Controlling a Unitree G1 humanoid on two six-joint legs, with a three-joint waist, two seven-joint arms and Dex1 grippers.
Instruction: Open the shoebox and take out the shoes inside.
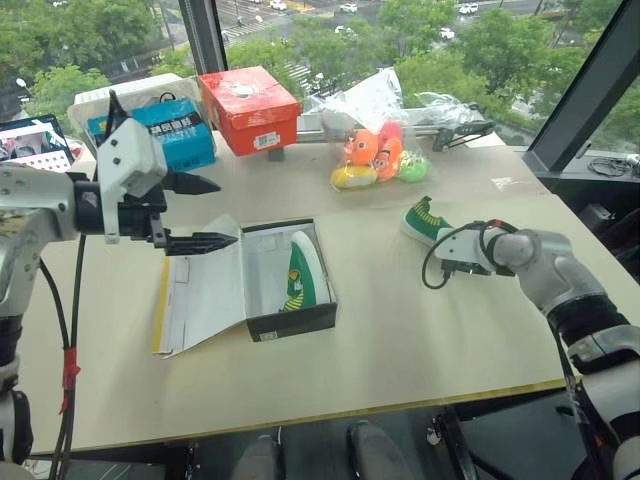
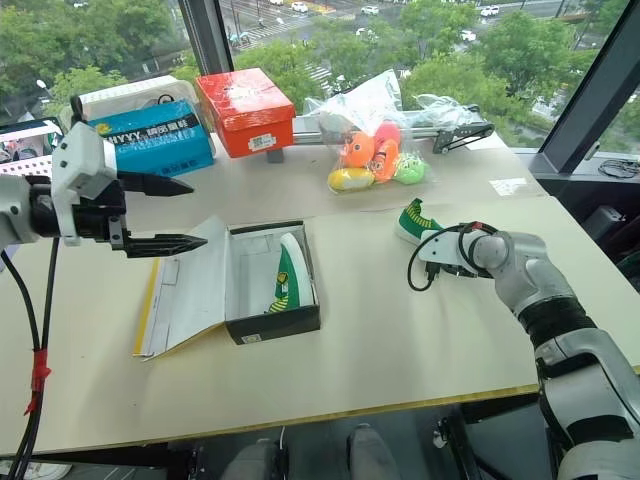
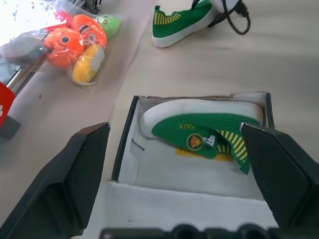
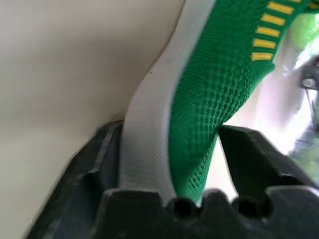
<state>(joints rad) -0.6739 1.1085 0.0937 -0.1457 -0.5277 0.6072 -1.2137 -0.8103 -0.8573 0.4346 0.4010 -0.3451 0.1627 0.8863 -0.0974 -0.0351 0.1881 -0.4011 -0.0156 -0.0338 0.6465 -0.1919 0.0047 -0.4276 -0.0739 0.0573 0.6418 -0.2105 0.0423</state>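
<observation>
One shoe out, one shoe still boxed.
Right pincer (image 4: 172, 164) straddles the placed shoe (image 1: 428, 222), seemingly released, and could drag it on retreat; left pincer (image 1: 205, 212) gapes empty above the shoebox (image 1: 255, 290).

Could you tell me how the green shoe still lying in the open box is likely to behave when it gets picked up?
The shoe looks like knitted fabric, so its upper will probably flex under a pinch. It seems small, so likely light. It leans on its side against the box wall, so it may tip flat when nudged.

The shoebox (image 1: 272, 283) lies open on the surface (image 1: 400, 330), one green shoe (image 1: 303, 272) inside. A second shoe (image 1: 428, 222) rests well right of it, and the left gripper (image 1: 205, 212) hovers open above its lid.
</observation>
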